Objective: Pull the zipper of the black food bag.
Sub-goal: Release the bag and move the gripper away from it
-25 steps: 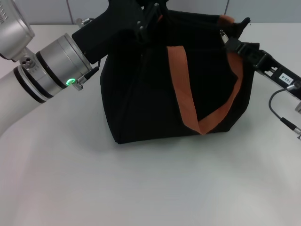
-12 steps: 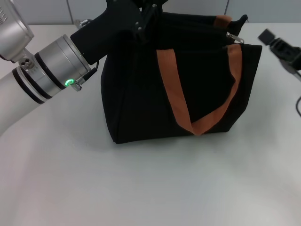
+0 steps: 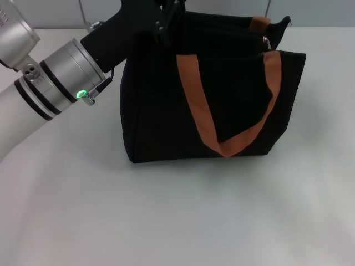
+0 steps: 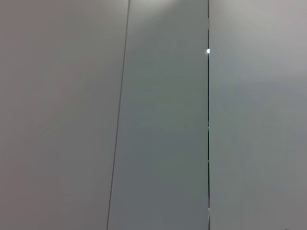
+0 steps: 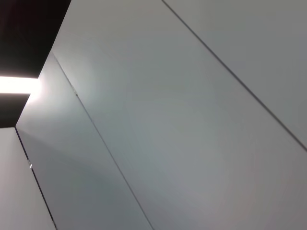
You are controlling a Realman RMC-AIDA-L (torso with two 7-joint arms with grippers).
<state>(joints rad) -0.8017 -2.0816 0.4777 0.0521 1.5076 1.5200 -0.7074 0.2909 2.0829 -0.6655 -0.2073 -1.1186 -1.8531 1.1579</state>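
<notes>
- The boxy black fabric food bag [image 3: 205, 94] with rust-orange webbing handles [image 3: 222, 105] stands upright on the white bench [image 3: 177, 216], in the upper middle of the head view.
- Its small silver zipper pull [image 3: 265, 41] shows at the bag's top edge, upper right of that frame, beside the far orange handle.
- My left gripper [image 3: 166, 19] is at the bag's top left corner, upper left of centre; I cannot tell how its jaws stand.
- My right gripper is out of view.
- Both wrist views show pale wall panels [image 4: 163, 120], the right one also a dark area and a bright light strip.

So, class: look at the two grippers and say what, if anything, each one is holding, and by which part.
The left gripper is at the black food bag's top left corner, apparently gripping the fabric edge; its jaws are hidden. The right gripper is out of view.
</notes>
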